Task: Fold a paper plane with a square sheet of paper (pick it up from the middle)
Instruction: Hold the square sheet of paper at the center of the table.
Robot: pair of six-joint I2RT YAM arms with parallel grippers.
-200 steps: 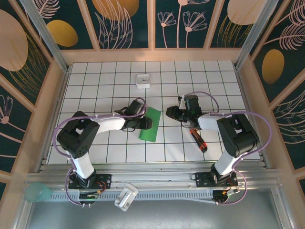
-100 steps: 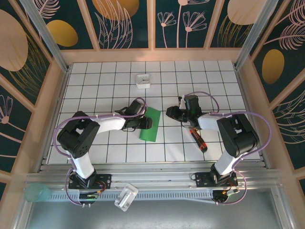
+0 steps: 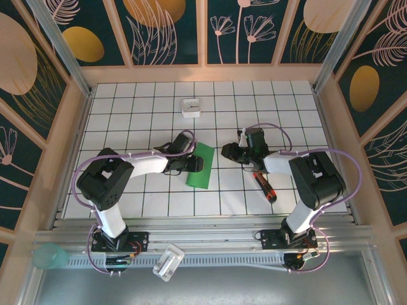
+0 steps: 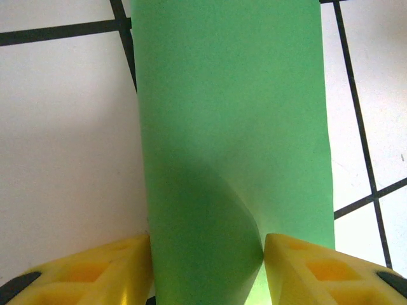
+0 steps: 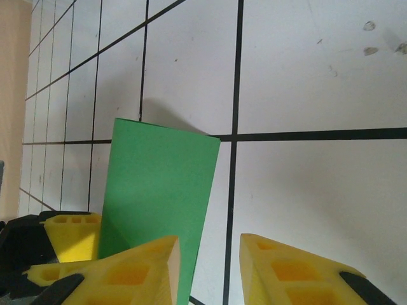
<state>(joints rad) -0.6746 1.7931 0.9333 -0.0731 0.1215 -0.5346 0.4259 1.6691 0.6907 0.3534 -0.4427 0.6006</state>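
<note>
The square sheet of paper [image 3: 203,168] is a narrow bright green strip on the tiled table, just left of centre. My left gripper [image 3: 196,164] reaches in from the left and is part open over it. In the left wrist view the two yellow fingers [image 4: 95,270] are at the left long edge and over the middle of the paper [image 4: 229,114], which bulges up between them around the gripper [image 4: 206,270]. My right gripper [image 3: 226,151] hovers to the paper's right. In its wrist view the right gripper [image 5: 208,267] is open over bare tile, with the green paper [image 5: 159,184] beside its left finger.
A small white box [image 3: 191,107] stands at the back, left of centre. A red-and-black utility knife lies under the right forearm. A white object [image 3: 168,262] and a teal cup [image 3: 49,257] rest on the front rail area, off the tiles.
</note>
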